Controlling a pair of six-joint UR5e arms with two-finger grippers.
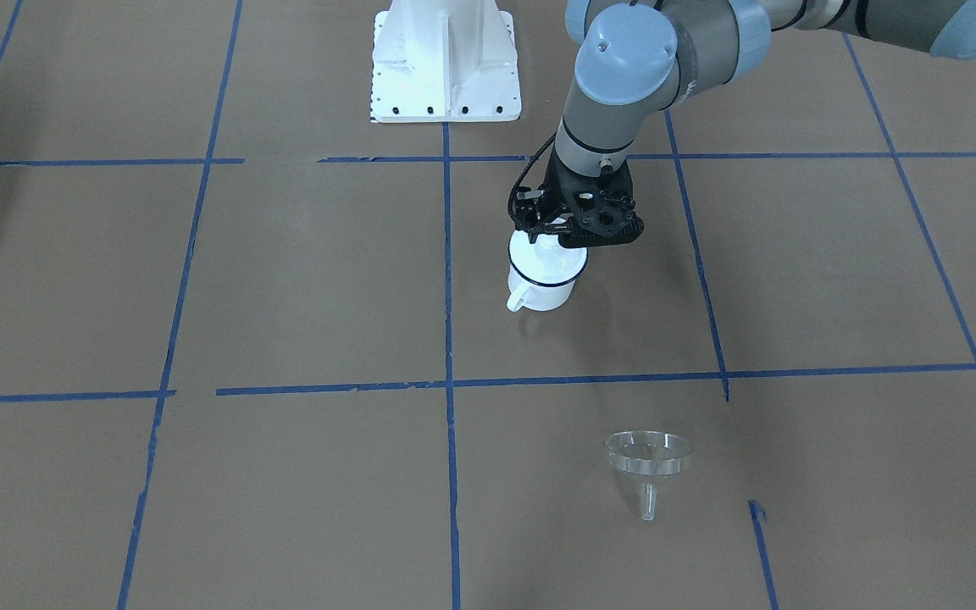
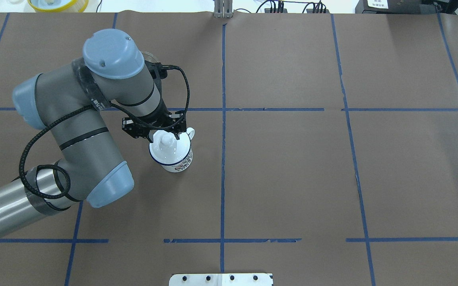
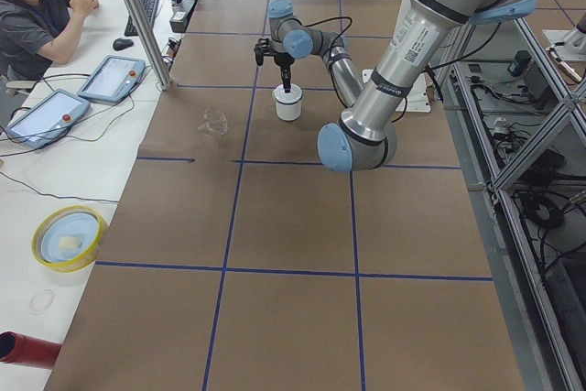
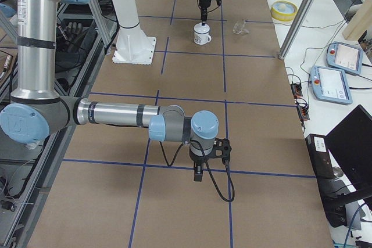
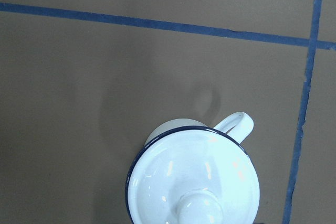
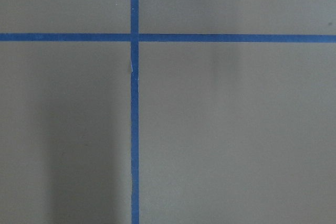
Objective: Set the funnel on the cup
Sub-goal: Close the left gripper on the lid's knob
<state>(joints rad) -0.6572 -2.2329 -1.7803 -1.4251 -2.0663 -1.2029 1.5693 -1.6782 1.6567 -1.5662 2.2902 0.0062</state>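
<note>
Lowest in the front-facing view, right of centre, the small clear plastic funnel (image 1: 648,457) lies tilted on the table, its wide round bowl uppermost in the frame and its short narrow spout pointing at the bottom edge. There is bare surface on every side of it, and only a short stub of tape lies near, to its lower right. One horizontal blue tape line (image 1: 590,379) runs between it and the small white enamel cup with a dark blue rim (image 1: 543,288), which stands upright well apart at frame centre. The cup is just right of the central vertical line, with its loop handle turned to the lower left. A glossy round white knobbed lid (image 5: 194,182) covers the cup's mouth. The left gripper (image 2: 163,135) hangs straight over it; in the overhead view its black fingers stand spread on either side of the knob, apart from it as far as can be seen. At the top edge sits the robot's white metal base plate (image 1: 444,63). The table (image 1: 285,280) is covered in matte brown paper, gridded with blue tape. The right gripper (image 4: 198,173) shows only in the right side view, low over bare paper, and its fingers are spread wide open.
</note>
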